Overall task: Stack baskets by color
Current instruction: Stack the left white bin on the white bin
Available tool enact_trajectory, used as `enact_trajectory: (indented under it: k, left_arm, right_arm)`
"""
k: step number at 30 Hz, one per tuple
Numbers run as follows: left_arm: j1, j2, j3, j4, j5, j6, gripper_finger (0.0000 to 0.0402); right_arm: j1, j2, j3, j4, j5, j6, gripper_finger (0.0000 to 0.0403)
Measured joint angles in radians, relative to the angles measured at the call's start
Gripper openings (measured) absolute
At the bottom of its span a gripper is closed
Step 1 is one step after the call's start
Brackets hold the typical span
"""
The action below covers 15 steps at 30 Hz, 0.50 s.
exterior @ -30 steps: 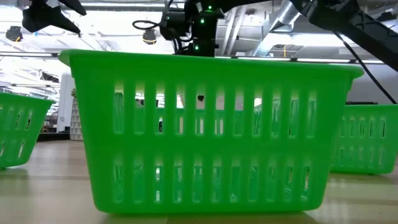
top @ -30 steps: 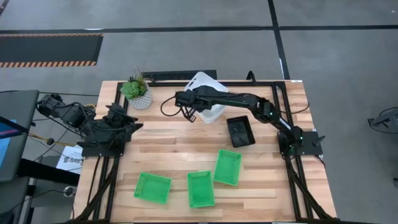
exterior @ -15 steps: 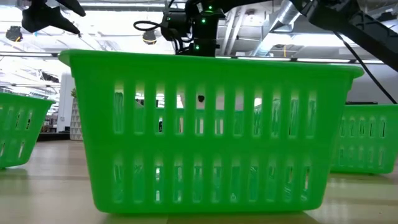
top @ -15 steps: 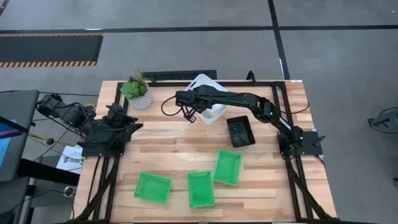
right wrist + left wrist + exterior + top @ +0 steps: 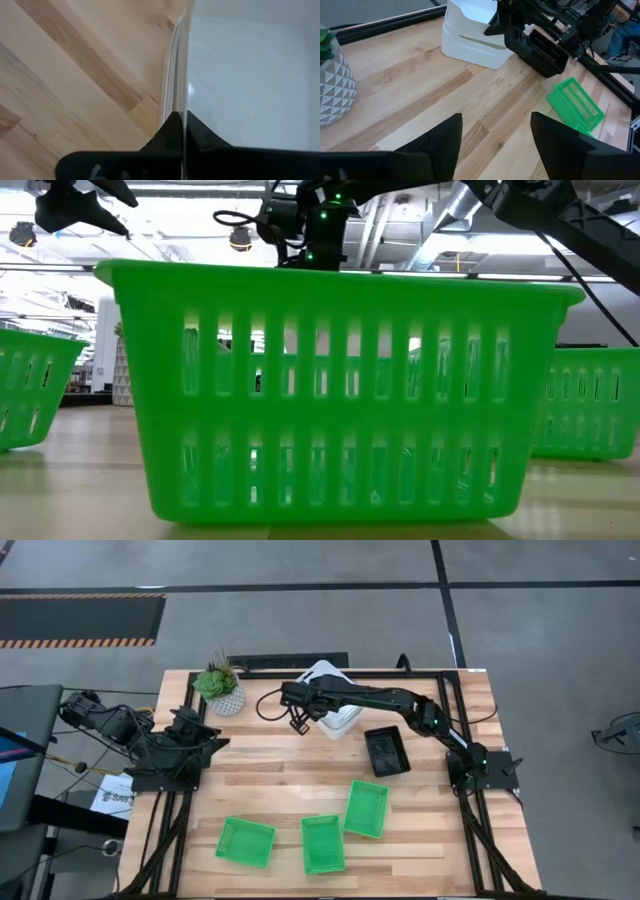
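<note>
A stack of white baskets [image 5: 336, 705] stands on the table near its far edge, also in the left wrist view [image 5: 470, 37]. My right gripper [image 5: 312, 712] reaches over it from the right and is shut on the top basket's wall. A black basket [image 5: 386, 751] sits on the table to the stack's right. Three green baskets [image 5: 246, 842] [image 5: 323, 843] [image 5: 366, 808] stand apart near the front edge. My left gripper [image 5: 495, 145] waits open at the table's left side, holding nothing. My right gripper pinches the top white basket's side wall at its rim [image 5: 181, 95], one finger [image 5: 167, 132] outside and the other [image 5: 202, 136] inside. The fingers come steeply from above, slanting in from the table's right. The basket sits on the white stack below it.
A potted plant [image 5: 220, 688] stands at the far left, close to the white stack. A dark bar [image 5: 290, 661] runs along the far edge. In the low view one green basket [image 5: 335, 390] fills the middle and hides the table behind it. Bare wood lies mid-table.
My right gripper has rolled and tipped a little at the wrist while staying over the white stack, still shut on the basket's wall. The top white basket has turned slightly with it and now lies more squarely over the ones below.
</note>
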Motion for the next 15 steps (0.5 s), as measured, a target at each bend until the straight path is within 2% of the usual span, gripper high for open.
enact_trajectory:
  k: [10, 15]
  left_arm:
    - [0.0, 0.0, 0.0, 0.0, -0.001, -0.002, 0.0224]
    - [0.0, 0.0, 0.0, 0.0, -0.001, -0.003, 0.0224]
  right_arm:
    - [-0.003, 0.0, 0.0, 0.022, -0.018, 0.015, 0.0046]
    - [-0.006, 0.0, 0.0, 0.024, -0.017, 0.014, 0.0078]
